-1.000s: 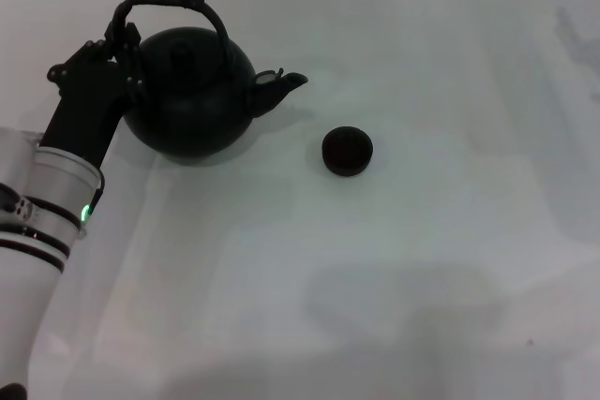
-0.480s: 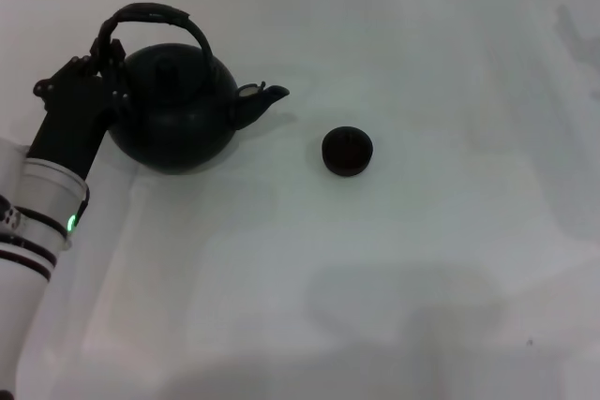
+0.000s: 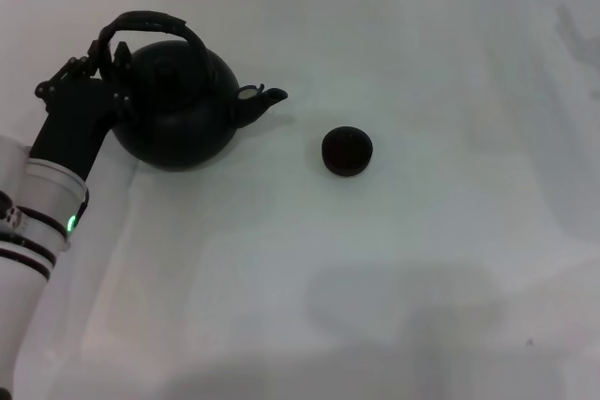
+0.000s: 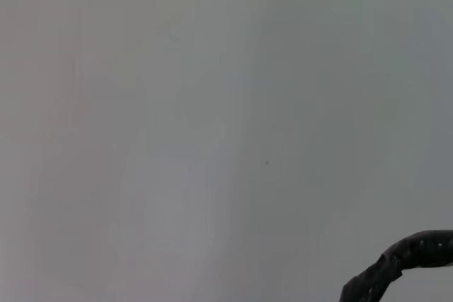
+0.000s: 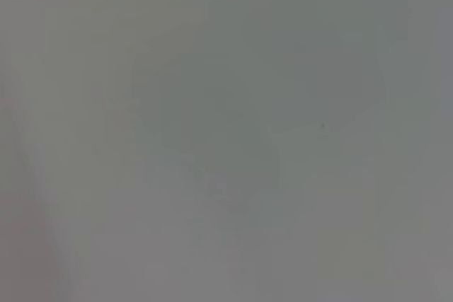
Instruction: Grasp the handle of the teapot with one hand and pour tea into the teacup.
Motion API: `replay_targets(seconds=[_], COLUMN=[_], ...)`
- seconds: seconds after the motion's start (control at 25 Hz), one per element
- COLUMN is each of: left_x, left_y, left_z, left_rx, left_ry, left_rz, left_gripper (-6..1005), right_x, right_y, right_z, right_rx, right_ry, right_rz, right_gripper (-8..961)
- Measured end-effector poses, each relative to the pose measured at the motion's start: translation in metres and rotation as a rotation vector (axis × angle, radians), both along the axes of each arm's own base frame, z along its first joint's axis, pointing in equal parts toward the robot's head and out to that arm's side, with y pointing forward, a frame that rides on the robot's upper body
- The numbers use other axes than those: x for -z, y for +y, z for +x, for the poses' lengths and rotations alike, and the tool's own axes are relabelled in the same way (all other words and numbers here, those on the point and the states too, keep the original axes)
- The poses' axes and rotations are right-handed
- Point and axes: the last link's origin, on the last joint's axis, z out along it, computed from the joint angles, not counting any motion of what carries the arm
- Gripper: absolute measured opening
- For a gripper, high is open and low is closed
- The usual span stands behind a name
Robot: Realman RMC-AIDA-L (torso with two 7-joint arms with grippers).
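I see the left gripper (image 3: 105, 49) clenched on the handle (image 3: 150, 22) of the teapot (image 3: 178, 110). The spout faces the teacup (image 3: 347, 151), well apart on the worktop (image 3: 422, 259). No writing is legible.

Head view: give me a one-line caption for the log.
Left gripper holds the teapot by its handle, spout toward the teacup standing apart on the white table.

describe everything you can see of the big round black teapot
The big round-bellied matte black teapot sits upright on the white table, at the robot's left. Its short pointed spout faces the tiny round black teacup, which stands apart from it. A knobbed lid tops it. The dark, wrapped arched handle rises overhead; the left gripper is at the handle's left end, apparently gripping it.
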Motion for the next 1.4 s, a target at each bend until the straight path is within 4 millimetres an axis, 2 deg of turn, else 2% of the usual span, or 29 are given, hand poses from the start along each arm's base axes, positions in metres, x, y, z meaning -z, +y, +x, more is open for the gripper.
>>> replay_targets(seconds=[0.36,0.44,0.8,1.0,1.16,1.4], left_x=[-0.001,-0.002,-0.012,-0.019,-0.031,-0.061], left_y=[-0.005,-0.008,-0.032,-0.049,-0.065,-0.080], left_z=[-0.002,-0.003,-0.011,-0.020,-0.030,-0.048], left_rx=[0.005,0.006,-0.002,-0.025,-0.052,-0.080], left_ry=[0.003,-0.002,-0.043,-0.122,-0.140,-0.119], left_rz=[0.003,0.013,0.089,0.118,0.191,0.345], left_gripper=[344,424,745,888,887,888], right_x=[0.000,0.000,0.002,0.004,0.006,0.013], right_y=[-0.001,-0.001,0.000,0.000,-0.002,-0.014], right_z=[0.000,0.000,0.002,0.004,0.005,0.014], right_rx=[-0.003,-0.003,0.012,0.023,0.028,0.053], right_ry=[0.001,0.001,-0.013,-0.033,-0.055,-0.074], right_rz=[0.002,0.002,-0.010,-0.022,-0.026,-0.047], right_gripper=[869,869,868,868,868,868])
